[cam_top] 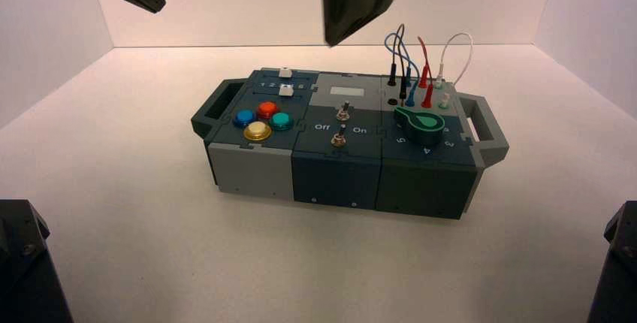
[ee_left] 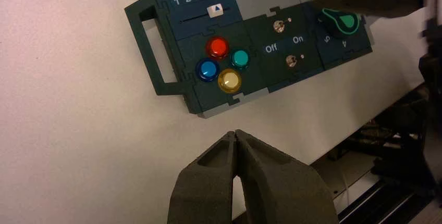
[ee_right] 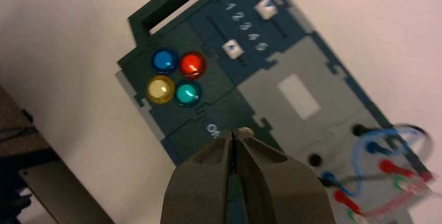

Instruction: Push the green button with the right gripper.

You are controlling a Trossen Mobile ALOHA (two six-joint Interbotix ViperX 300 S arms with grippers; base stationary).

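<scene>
Here at the approach, hovering high above the middle part of the box [cam_top: 336, 173] with the right gripper [cam_top: 331, 42], showing fingers closed to a single point and well apart from the green button [cam_top: 281, 121]. Waiting high off to the left with the left gripper [cam_top: 155, 7], also closed at the fingers. Now to pick out the target: look to the left part of the box, among the four round buttons, just right of the blue button [cam_top: 245, 118] and the red button [cam_top: 267, 110], and just behind the yellow button [cam_top: 258, 131]. Not to be mixed up with the big dark-green knob [cam_top: 423, 125] on the right part. Next, by the look of things, travel left while high, clear of the metal switches [cam_top: 342, 111], and only then come down. Line up over the centre of the green dome, slightly to the right if anything, to spare the crowded neighbours. Keep the fingers together for one firm tip, descend slowly and as straight as possible, press until properly down, then lift straight off. Careful about slanting in: likely to skid off the rounded top or nudge the yellow or red instead.
</scene>
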